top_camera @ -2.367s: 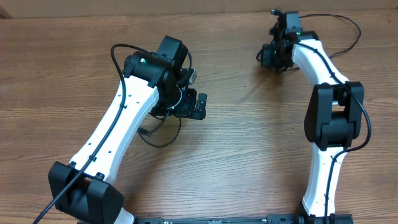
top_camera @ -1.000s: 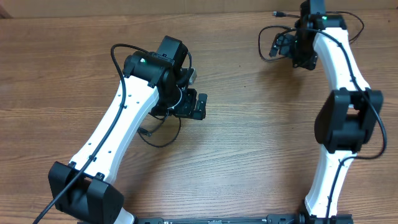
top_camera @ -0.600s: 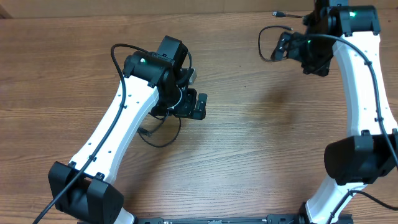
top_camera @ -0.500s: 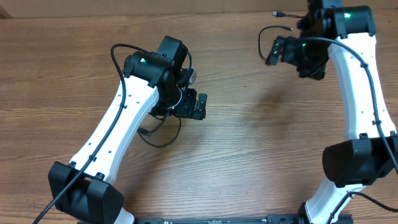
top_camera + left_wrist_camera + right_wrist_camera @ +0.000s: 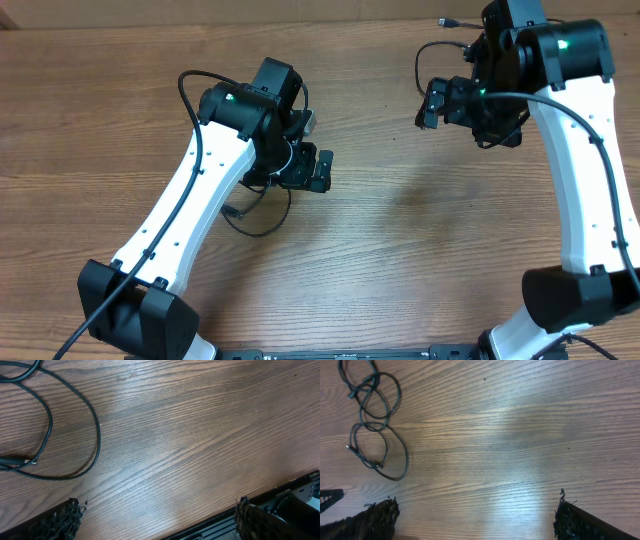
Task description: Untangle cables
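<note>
wooden table point(image 5: 400, 260), left gripper point(image 5: 312, 168) spread wide and empty, a black cable point(image 5: 262, 233) curving on the wood just beside it, right gripper point(image 5: 437, 103) also spread and empty, hovering near more cables point(image 5: 374, 424) lying in loose loops towards the far edge

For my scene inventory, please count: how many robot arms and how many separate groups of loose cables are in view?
Robot arms: 2, the left arm and the right arm.
Groups of loose cables: 2, the left cable and the right cables.
Total: 4.
</note>
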Controlling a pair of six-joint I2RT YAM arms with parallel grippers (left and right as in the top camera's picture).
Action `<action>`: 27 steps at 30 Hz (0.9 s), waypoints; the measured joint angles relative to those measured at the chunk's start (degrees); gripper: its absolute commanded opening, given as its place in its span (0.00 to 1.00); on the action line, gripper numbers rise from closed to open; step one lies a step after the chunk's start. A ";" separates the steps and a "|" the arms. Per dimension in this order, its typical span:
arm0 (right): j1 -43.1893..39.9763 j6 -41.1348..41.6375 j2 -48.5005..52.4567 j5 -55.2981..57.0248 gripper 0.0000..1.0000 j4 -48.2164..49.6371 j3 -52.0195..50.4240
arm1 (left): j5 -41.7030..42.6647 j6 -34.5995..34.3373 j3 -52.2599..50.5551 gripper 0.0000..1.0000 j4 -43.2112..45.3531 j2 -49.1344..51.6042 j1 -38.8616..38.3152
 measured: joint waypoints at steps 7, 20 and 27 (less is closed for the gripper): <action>0.46 0.00 -3.13 0.09 1.00 0.04 0.00 | 0.00 0.00 0.00 1.00 0.00 0.00 0.00; 10.29 -0.02 -7.10 0.96 1.00 0.31 -4.37 | 0.00 0.00 0.00 1.00 0.00 0.00 0.00; 11.39 -0.02 -7.10 2.43 1.00 6.29 -11.15 | 0.00 0.00 0.00 1.00 -0.02 0.00 0.00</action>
